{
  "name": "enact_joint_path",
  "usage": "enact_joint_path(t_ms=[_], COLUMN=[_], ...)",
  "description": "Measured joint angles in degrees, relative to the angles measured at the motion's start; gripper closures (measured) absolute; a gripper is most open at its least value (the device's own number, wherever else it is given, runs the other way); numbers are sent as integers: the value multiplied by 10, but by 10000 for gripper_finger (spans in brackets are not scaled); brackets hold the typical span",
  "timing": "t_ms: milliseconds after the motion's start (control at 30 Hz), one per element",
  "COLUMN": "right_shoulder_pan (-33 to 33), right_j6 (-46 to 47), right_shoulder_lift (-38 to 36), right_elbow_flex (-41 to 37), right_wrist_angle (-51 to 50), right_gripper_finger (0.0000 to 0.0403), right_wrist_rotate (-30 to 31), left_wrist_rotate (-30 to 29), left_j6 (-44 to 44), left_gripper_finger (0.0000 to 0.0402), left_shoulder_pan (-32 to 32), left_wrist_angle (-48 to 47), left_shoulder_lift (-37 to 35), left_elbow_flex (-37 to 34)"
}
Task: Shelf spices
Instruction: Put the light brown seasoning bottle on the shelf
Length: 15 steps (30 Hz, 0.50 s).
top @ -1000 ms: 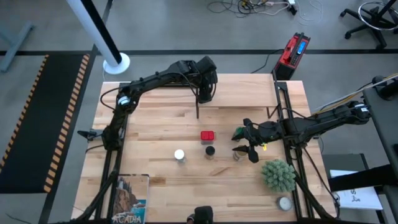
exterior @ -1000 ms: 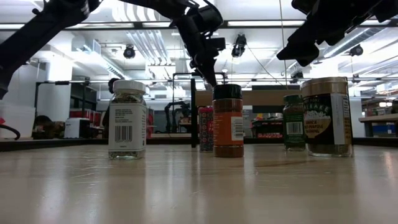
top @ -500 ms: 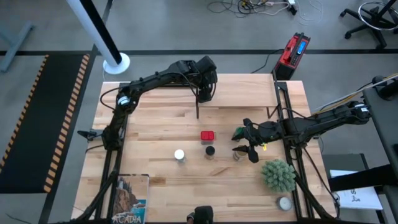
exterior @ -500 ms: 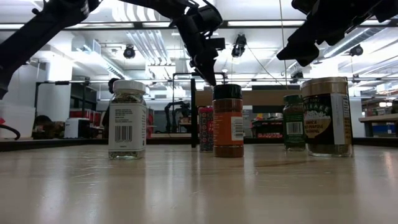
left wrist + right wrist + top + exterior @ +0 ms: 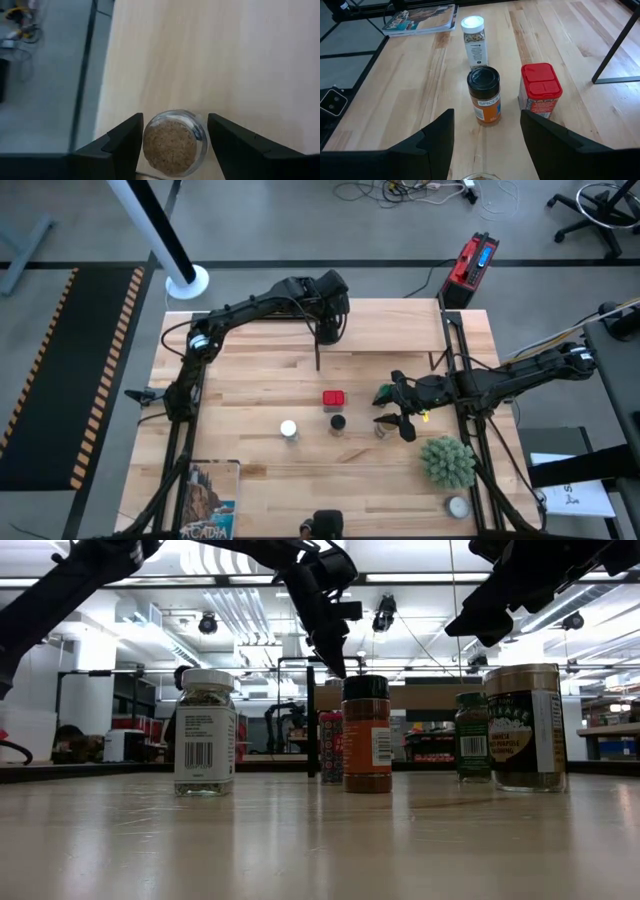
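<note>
Table: butcher-block top (image 5: 240, 390) sitting mid-lab, shelf (image 5: 380, 330) at the far edge.
Left gripper (image 5: 172, 142): fingers spread around a cork-topped jar (image 5: 172, 145) on the shelf.
Right gripper (image 5: 400, 412): hovering wide open.
Left to go: red tin (image 5: 540, 92), black-lid jar (image 5: 484, 95), white-lid jar (image 5: 473, 41) waiting mid-table.

Pale smooth wooden table (image 5: 430, 90); clear glass jar (image 5: 172, 145) corked; glossy red plastic-looking tin (image 5: 540, 90).

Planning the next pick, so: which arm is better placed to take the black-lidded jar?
Right. The right gripper hovers open beside the black-lidded jar; the left gripper is at the table's far edge, around a cork-topped jar.
</note>
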Motion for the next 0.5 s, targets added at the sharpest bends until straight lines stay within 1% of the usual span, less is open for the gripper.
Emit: enact_joint_path(t_ms=[100, 333, 500], right_shoulder_pan=[0, 0, 0], right_j6=[0, -1, 0], right_shoulder_lift=[0, 0, 0], right_elbow_flex=[0, 0, 0], right_wrist_angle=[0, 0, 0], right_gripper_finger=[199, 199, 199], right_wrist_rotate=[0, 0, 0], left_wrist_rotate=[-5, -5, -4], left_j6=[15, 19, 18], left_gripper_finger=[191, 185, 196], left_shoulder_pan=[0, 0, 0], left_wrist_angle=[-3, -4, -5], left_shoulder_lift=[0, 0, 0], left_elbow_flex=[0, 0, 0])
